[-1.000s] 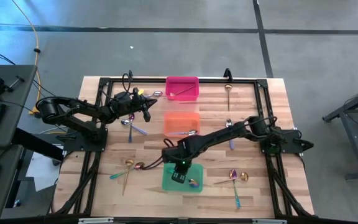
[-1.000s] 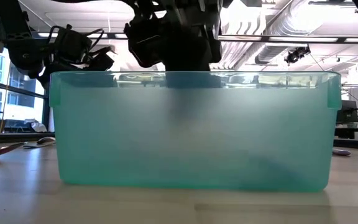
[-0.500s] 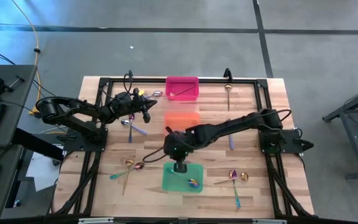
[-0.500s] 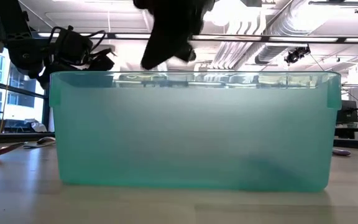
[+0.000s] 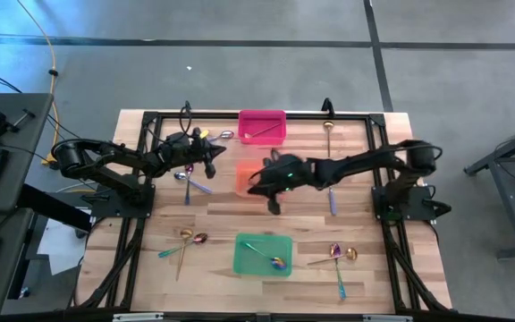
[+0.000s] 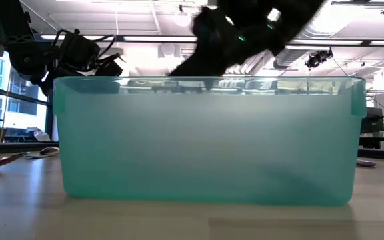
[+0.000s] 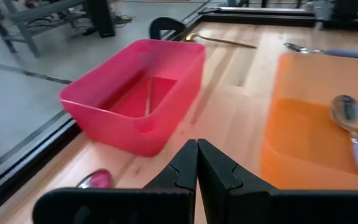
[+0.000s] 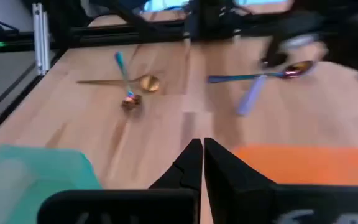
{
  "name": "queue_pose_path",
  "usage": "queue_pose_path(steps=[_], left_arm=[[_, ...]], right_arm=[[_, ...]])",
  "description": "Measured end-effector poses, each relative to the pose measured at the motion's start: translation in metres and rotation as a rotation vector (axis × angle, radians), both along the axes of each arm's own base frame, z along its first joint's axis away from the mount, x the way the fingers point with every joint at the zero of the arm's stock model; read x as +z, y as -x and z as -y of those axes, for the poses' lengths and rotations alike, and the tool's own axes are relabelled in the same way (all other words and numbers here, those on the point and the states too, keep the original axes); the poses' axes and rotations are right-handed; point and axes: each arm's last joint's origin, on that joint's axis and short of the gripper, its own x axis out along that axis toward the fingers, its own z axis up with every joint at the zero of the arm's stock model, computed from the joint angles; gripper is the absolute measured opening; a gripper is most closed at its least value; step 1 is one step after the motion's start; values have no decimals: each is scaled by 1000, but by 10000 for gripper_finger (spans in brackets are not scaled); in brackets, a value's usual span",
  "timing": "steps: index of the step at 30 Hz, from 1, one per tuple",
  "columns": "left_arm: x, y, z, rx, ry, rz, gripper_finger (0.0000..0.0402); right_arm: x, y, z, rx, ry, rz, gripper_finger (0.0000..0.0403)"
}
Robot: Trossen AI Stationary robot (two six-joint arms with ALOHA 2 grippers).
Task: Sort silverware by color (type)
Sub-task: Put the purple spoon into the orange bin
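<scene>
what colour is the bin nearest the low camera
Translucent teal green bin; it shows best in the low view, filling most of the picture.

A: The table [image 5: 213,215] is showing pale planked wood with a matt grain, and the pink bin [image 7: 135,99] on it is looking like smooth, slightly glossy plastic.

B: Beside that pink bin, the orange bin [image 7: 309,143] is looking like matt plastic, holding a shiny metal spoon [image 7: 348,115]. The green bin [image 6: 205,137] is appearing frosted and translucent. The gripper fingers [image 7: 219,171] are reading as dull black plastic.
</scene>
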Motion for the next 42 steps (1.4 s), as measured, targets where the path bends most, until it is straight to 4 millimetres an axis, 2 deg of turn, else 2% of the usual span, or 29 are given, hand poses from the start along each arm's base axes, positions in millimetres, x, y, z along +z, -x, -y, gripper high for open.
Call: queue_pose_path(steps=[6, 10, 15, 20, 23, 28, 35, 42], left_arm=[[0, -2, 1, -50, 30, -19, 0], [7, -9, -1, -96, 73, -81, 0], [28, -23, 7, -172, 137, -274, 0], [52, -26, 24, -254, 249, -522, 0], [65, -27, 33, -288, 301, -635, 3], [75, -20, 46, -277, 341, -819, 25], [69, -12, 57, -293, 371, -973, 81], [64, -15, 56, -276, 296, -1026, 133]], right_arm=[[-9, 42, 29, -40, 45, 175, 0], [-9, 72, 42, 0, 53, 297, 0], [-16, 111, 52, -23, 105, 365, 0], [-20, 139, 57, -71, 139, 420, 0], [-20, 148, 57, -72, 143, 428, 0], [-17, 158, 55, -86, 154, 447, 0], [-17, 160, 54, -84, 160, 444, 0], [-18, 160, 54, -84, 158, 438, 0]])
